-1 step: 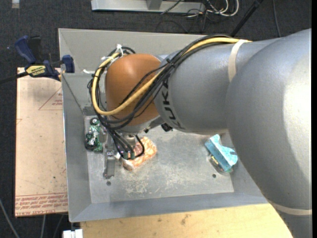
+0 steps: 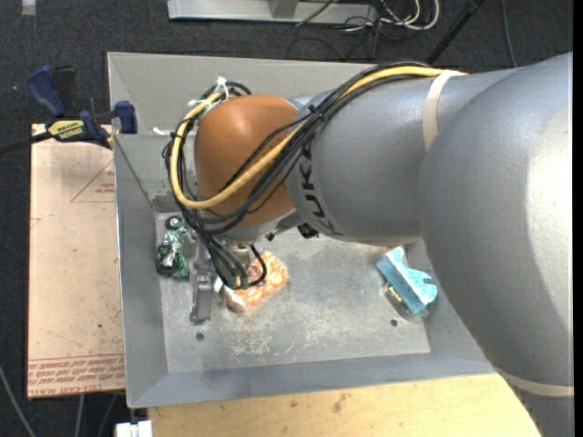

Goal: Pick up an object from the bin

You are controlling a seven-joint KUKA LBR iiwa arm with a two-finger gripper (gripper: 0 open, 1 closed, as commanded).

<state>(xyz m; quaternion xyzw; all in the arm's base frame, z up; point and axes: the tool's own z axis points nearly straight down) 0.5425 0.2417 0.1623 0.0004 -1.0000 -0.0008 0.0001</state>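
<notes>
Dark carpet [image 2: 73, 16] surrounds the grey bin [image 2: 301, 349], and from my seat most of the bin's back half is hidden under the arm [image 2: 437, 162] and its orange cover [image 2: 241, 157].

The gripper [image 2: 202, 306] is down at the 9 o'clock side of the bin floor. Just beside it, at its 2 o'clock, lies a pink-and-white mottled lump [image 2: 260, 285], the nearest thing to it, and I treat that as the thing to pick. I cannot tell whether the gripper is released or clenched, and I see nothing in its grasp.

I judge the lump to be soft and light, something like sponge or crumpled cloth. It should give under pressure, not slip, and it looks unlikely to break. Its outline is uneven, so I would take it across the narrower middle and press low enough that it does not squash out sideways. A loose edge alone might stretch or pull free.

Black cables [image 2: 241, 267] loop from the wrist right over the lump's 11 o'clock corner and hide part of it, so its full shape is a guess. The bin's sloping wall [image 2: 137, 244] is close at the gripper's 9 o'clock, which leaves little room on that side.

A pale blue block [image 2: 407, 280] lies at the floor's 3 o'clock, well apart from the lump and out of the way.
</notes>
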